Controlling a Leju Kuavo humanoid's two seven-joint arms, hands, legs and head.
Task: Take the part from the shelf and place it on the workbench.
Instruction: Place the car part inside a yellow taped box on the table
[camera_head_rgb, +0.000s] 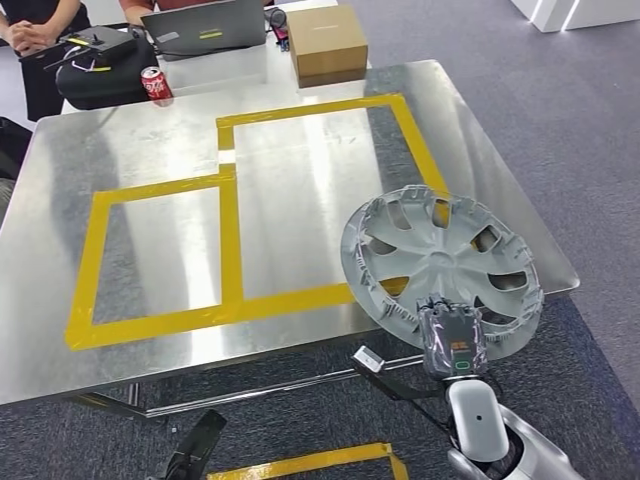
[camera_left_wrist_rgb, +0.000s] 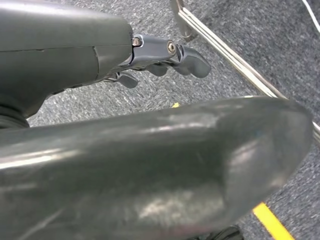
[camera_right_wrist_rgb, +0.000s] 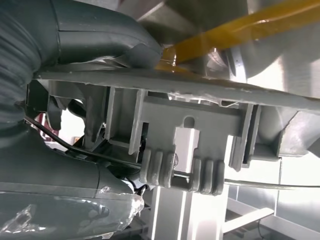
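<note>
Your right hand (camera_head_rgb: 451, 340) clamps the near rim of the hubcap (camera_head_rgb: 441, 265), which sits tilted over the workbench (camera_head_rgb: 302, 200) front-right corner, partly overhanging. Let go here and it could tip off the edge. Your left hand (camera_left_wrist_rgb: 166, 55) hangs empty, fingers loosely apart.

No text readable anywhere. The red can (camera_head_rgb: 156, 84) at the far edge of the table (camera_head_rgb: 53, 200) has white lettering, too small to make out. The laptop (camera_head_rgb: 204, 27) has a yellow sticker and a pale label on its lid, both illegible.
</note>
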